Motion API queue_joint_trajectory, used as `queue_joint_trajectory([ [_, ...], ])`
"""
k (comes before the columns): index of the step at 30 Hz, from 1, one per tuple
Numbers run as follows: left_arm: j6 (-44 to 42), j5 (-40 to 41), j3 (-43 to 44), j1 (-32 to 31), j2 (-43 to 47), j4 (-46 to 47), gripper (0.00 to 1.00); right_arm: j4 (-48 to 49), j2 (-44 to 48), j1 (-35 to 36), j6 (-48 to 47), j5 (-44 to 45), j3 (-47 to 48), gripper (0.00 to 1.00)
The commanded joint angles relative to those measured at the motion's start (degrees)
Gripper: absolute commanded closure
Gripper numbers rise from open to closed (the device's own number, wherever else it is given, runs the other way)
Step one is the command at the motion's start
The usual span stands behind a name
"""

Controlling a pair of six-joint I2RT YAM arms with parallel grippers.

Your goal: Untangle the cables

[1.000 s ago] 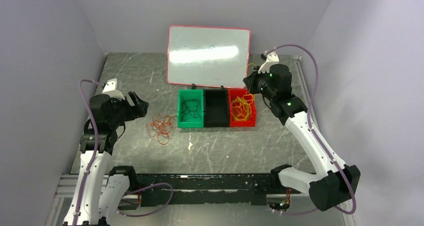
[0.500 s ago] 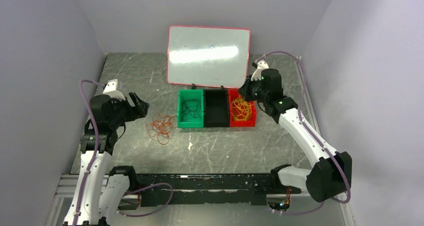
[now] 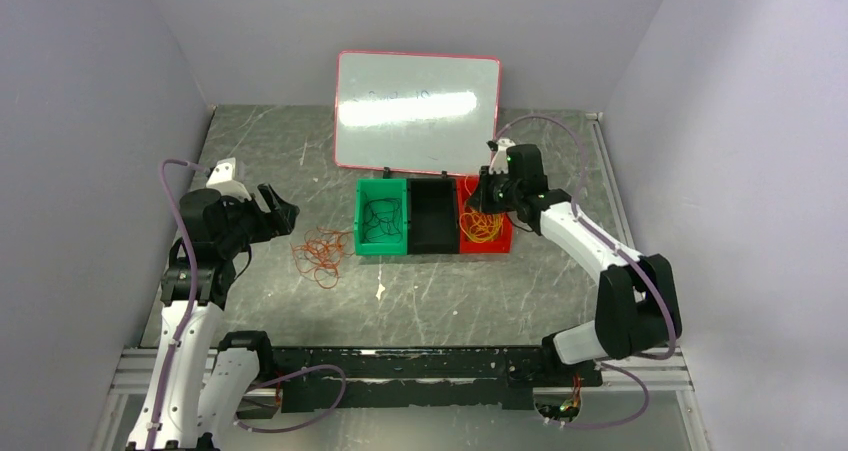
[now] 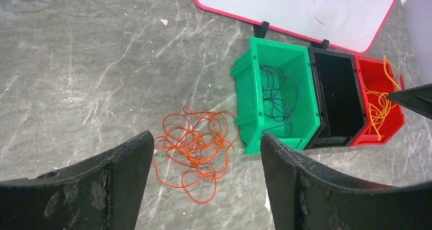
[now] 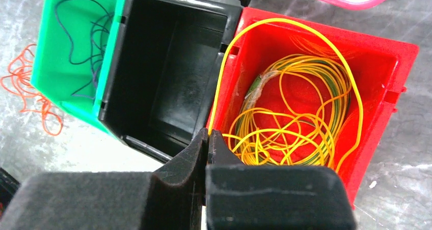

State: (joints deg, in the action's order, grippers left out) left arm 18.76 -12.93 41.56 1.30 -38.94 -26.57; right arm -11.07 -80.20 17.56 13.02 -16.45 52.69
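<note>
A tangle of orange-red cables (image 3: 320, 254) lies on the table left of the green bin (image 3: 362, 233); it also shows in the left wrist view (image 4: 196, 148). My left gripper (image 3: 281, 212) is open and empty above it (image 4: 206, 138). Black cables (image 4: 277, 95) lie in the green bin. Yellow cables (image 5: 290, 112) fill the red bin (image 5: 402, 61). My right gripper (image 3: 483, 193) hangs over the red bin's left edge, shut (image 5: 208, 133) on one yellow cable loop that arcs over the bin.
An empty black bin (image 3: 432, 233) stands between the green and red bins. A white board with a pink rim (image 3: 417, 111) leans behind them. Grey walls close in left, right and back.
My right arm has swung left and down, from behind the red bin's right side to over its left edge. The left arm and the orange cables have not moved.
</note>
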Motion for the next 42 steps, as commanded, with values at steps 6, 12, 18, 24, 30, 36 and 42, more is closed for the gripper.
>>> queue_joint_trajectory([
  [6,-0.92,-1.49,-0.37,0.55,0.17,1.92,0.2,0.03,-7.07,-0.77,-1.71,3.49,2.41,1.0],
  [12,-0.88,-1.45,-0.4,0.55,0.22,1.91,0.2,-1.07,-11.44,-0.77,-2.97,5.25,4.38,1.0],
  [18,-0.91,-1.57,-0.47,0.55,-0.08,2.03,0.2,-1.69,-11.75,-0.77,-3.8,7.12,4.44,1.0],
  [24,-0.9,-1.73,-0.45,0.55,-0.43,2.13,0.2,-5.71,-13.47,-0.73,-4.5,6.72,6.0,1.0],
  [30,-0.86,-1.83,-0.47,0.55,-0.43,2.22,0.2,-5.49,-14.13,-0.69,-3.88,4.49,2.59,1.0],
  [36,-0.88,-1.93,-0.47,0.55,-0.62,2.21,0.2,-6.24,-15.44,-0.62,-4.86,2.21,3.18,1.0],
  [42,-0.88,-1.84,-0.45,0.56,-0.53,2.11,0.2,-7.06,-13.88,-0.58,-5.41,4.65,4.44,0.96],
])
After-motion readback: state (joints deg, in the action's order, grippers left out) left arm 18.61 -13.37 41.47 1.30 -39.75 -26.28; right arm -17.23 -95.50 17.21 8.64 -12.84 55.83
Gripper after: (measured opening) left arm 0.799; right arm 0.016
